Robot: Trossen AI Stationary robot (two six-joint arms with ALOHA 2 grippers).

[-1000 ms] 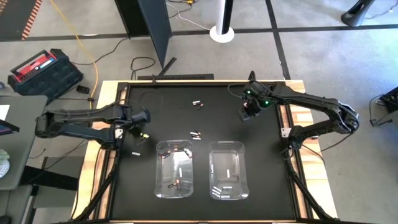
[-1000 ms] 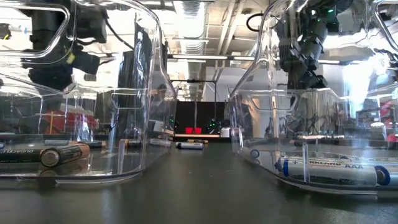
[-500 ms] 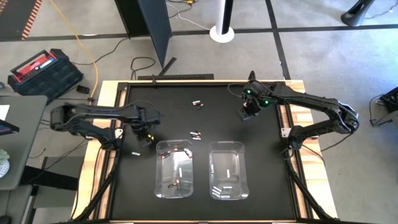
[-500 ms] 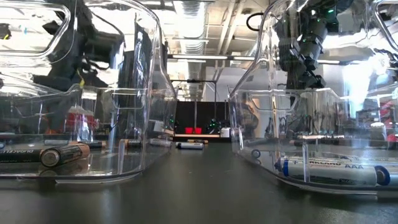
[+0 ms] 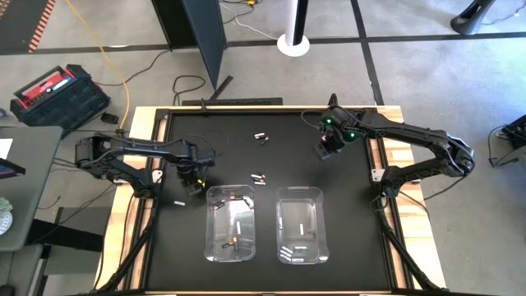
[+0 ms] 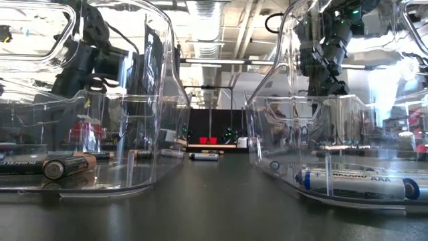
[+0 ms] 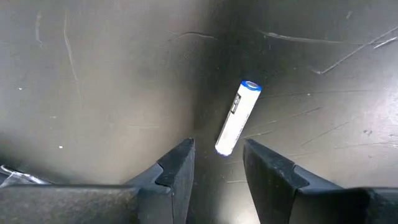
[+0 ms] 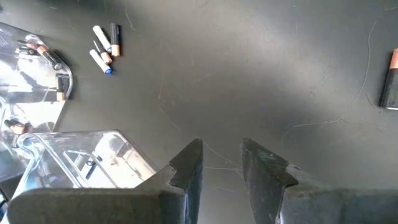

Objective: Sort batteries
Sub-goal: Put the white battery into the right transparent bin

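A white battery with a blue end (image 7: 236,118) lies flat on the black table; in the high view it shows left of the left bin (image 5: 178,201). My left gripper (image 7: 217,152) (image 5: 191,182) is open just above it. The battery's near end shows between the fingertips, and I see no touch. My right gripper (image 8: 222,152) (image 5: 327,150) is open and empty over bare table at the far right. The left clear bin (image 5: 230,224) holds dark batteries (image 6: 63,167). The right clear bin (image 5: 300,225) holds white ones (image 6: 354,184).
Loose batteries lie on the table in two small groups, one just beyond the left bin (image 5: 260,177) and one near the far edge (image 5: 261,137). No other battery lies near my right gripper. The wooden table frame (image 5: 136,193) runs along the left and right sides.
My left gripper has gone toward the table's near edge and a little to the right, stopping close beside the white battery and the left bin. The battery has stayed where it was.
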